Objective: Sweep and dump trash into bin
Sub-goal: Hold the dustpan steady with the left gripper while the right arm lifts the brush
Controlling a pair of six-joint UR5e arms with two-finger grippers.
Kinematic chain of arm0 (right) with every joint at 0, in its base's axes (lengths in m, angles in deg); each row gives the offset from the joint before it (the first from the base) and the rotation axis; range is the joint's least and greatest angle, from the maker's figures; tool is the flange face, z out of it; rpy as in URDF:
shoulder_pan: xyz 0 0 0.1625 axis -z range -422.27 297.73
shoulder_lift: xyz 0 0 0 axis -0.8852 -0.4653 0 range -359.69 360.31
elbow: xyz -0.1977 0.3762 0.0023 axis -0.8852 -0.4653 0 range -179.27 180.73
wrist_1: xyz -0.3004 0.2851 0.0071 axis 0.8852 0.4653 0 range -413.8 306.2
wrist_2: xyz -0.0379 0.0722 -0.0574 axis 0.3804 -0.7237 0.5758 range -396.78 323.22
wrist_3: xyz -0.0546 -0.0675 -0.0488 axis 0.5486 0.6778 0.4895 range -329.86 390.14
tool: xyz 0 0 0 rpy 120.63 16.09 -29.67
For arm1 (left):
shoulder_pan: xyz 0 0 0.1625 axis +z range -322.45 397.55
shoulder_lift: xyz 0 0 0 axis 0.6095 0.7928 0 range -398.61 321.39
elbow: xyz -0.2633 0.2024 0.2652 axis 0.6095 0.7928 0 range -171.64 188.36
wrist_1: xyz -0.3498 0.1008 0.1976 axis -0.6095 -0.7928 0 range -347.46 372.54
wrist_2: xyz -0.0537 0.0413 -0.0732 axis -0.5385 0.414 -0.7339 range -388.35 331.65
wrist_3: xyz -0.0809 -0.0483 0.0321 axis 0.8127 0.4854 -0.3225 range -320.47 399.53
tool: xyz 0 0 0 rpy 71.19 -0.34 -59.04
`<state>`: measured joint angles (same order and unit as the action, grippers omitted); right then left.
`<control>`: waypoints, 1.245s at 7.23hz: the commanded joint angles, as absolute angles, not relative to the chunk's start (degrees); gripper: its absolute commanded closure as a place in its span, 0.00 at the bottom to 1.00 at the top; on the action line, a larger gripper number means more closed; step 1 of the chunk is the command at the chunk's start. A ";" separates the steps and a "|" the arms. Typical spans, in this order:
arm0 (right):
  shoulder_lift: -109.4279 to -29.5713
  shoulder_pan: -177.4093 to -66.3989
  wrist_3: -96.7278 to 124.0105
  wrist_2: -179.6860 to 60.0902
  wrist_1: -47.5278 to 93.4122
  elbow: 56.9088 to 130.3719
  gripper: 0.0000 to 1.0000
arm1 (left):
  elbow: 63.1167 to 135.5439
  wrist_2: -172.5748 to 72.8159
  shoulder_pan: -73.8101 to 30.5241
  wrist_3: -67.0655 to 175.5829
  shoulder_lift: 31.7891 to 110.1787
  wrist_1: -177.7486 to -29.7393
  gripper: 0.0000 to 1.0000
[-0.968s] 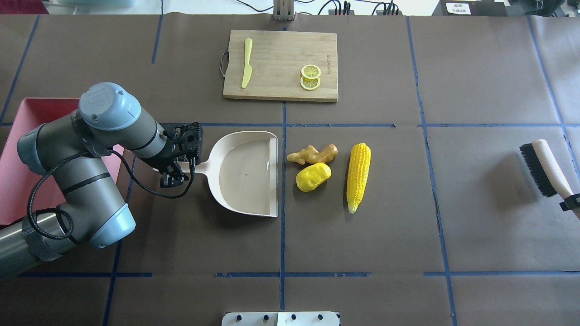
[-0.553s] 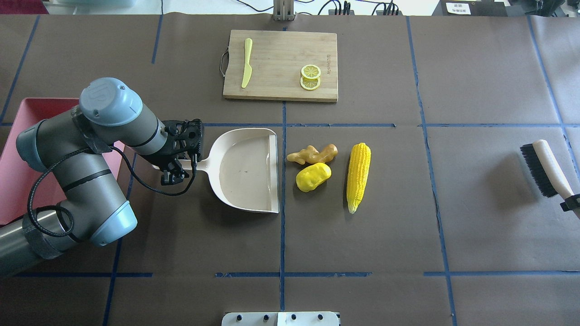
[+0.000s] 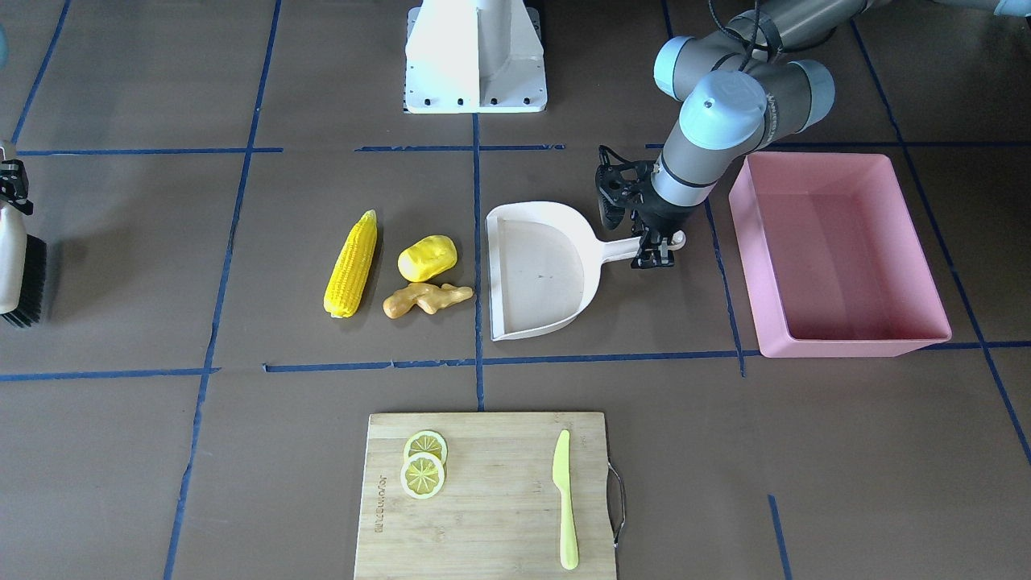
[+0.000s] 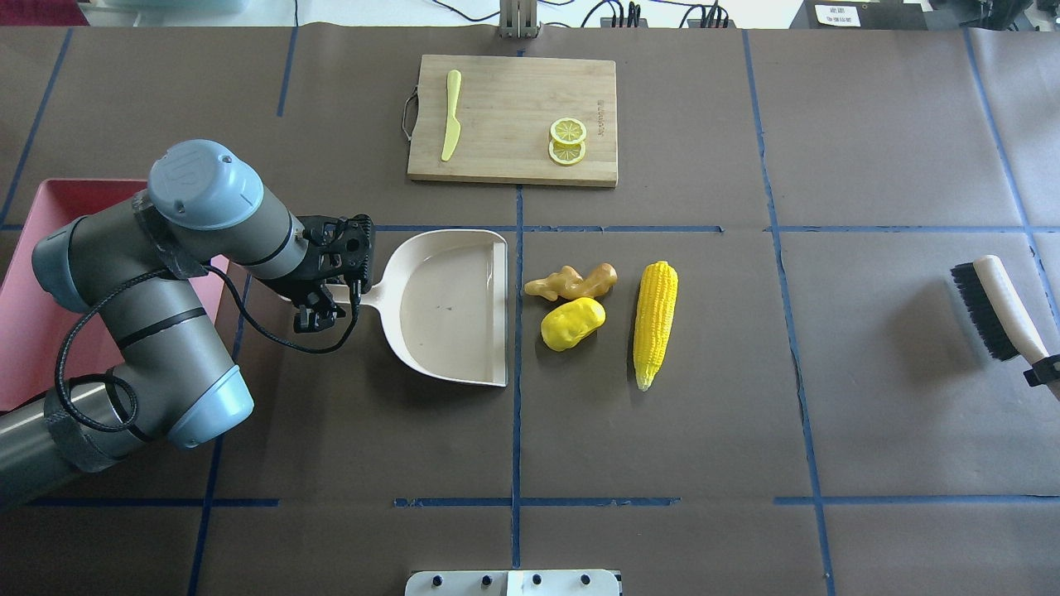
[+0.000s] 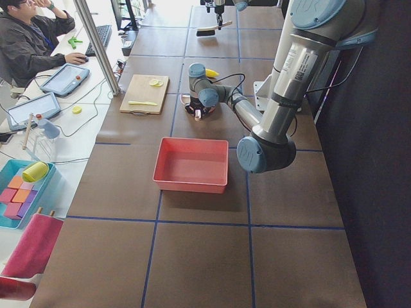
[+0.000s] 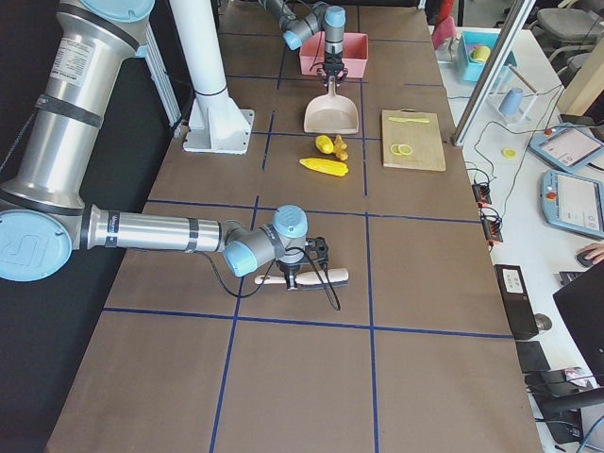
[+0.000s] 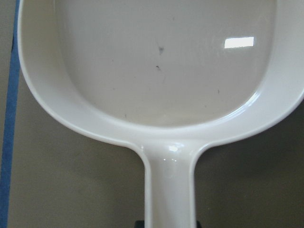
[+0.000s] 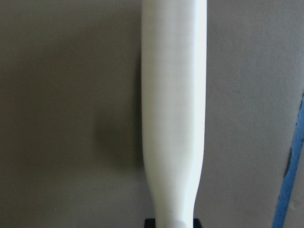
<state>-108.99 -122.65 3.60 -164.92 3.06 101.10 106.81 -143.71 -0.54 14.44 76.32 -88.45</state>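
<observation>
The trash lies together on the brown table: a yellow corn cob (image 4: 655, 323) (image 3: 351, 264), a rounded yellow lump (image 4: 571, 323) (image 3: 427, 258) and a tan ginger root (image 4: 573, 283) (image 3: 423, 300). Just left of them in the overhead view stands the cream dustpan (image 4: 451, 306) (image 3: 536, 270) (image 7: 161, 71), its open edge facing them. My left gripper (image 4: 319, 302) (image 3: 656, 246) is shut on its handle. The pink bin (image 4: 25, 314) (image 3: 854, 348) (image 5: 189, 186) stands behind my left arm and holds nothing. My right gripper (image 4: 1043, 368) (image 6: 297, 276) is shut on the brush (image 4: 990, 310) (image 8: 173, 114) far to the right.
A wooden cutting board (image 4: 505, 116) at the far side carries a pale green knife (image 4: 450, 114) and lemon slices (image 4: 567, 141). The robot's white base (image 3: 475, 56) stands at the near edge. An operator (image 5: 29, 38) sits beyond the table's far side.
My left arm has shifted the dustpan a little toward the far side of the table, still gripping the handle. The trash and my right arm have not moved.
</observation>
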 commanded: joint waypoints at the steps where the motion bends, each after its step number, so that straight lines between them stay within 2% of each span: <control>1: -108.85 -122.65 3.43 -164.92 3.06 101.19 1.00 | 106.62 -142.87 -0.42 12.99 76.44 -88.45 1.00; 5: -107.37 -117.32 -8.93 -165.10 4.02 106.88 1.00 | 106.53 -142.87 -0.42 12.63 76.44 -88.28 1.00; 9: -94.20 -101.85 -36.34 -160.88 4.11 108.66 1.00 | 106.62 -142.87 -0.59 12.63 76.44 -88.19 1.00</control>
<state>-98.66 -106.07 -28.42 -161.94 4.03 108.48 106.60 -142.88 -0.53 12.63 76.44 -88.19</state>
